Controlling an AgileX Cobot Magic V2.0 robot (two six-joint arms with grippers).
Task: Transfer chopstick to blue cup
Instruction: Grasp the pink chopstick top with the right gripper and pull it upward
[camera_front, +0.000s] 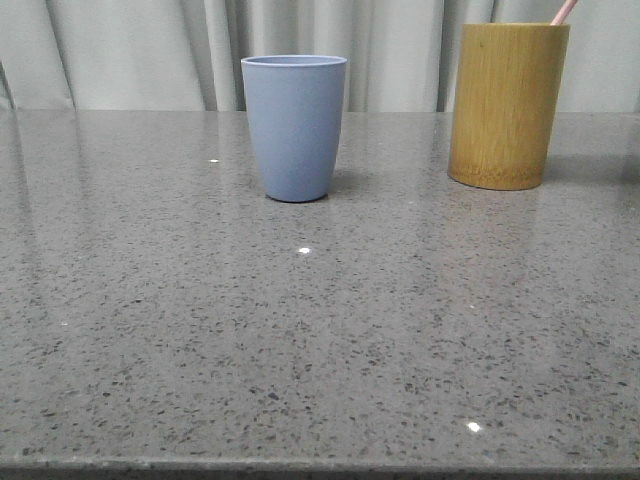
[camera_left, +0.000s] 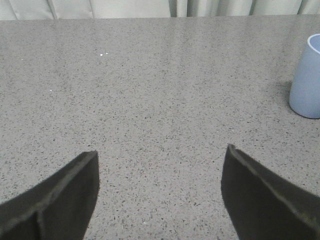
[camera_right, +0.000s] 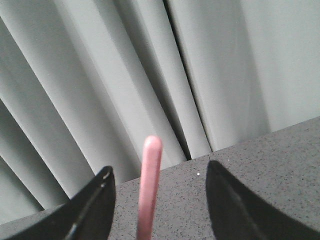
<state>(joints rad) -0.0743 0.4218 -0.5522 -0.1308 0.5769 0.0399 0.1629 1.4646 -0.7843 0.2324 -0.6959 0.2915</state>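
The blue cup stands upright at the middle back of the grey table, and its side shows at the edge of the left wrist view. The pink chopstick's tip pokes out of the bamboo holder at the back right. In the right wrist view the chopstick rises between the spread fingers of my right gripper, which is open; no finger touches it. My left gripper hangs open over bare table, with the blue cup well off to one side.
The speckled grey table reaches back to a pale curtain. Its front edge runs along the bottom of the front view. The cup and the bamboo holder stand about a cup's width apart.
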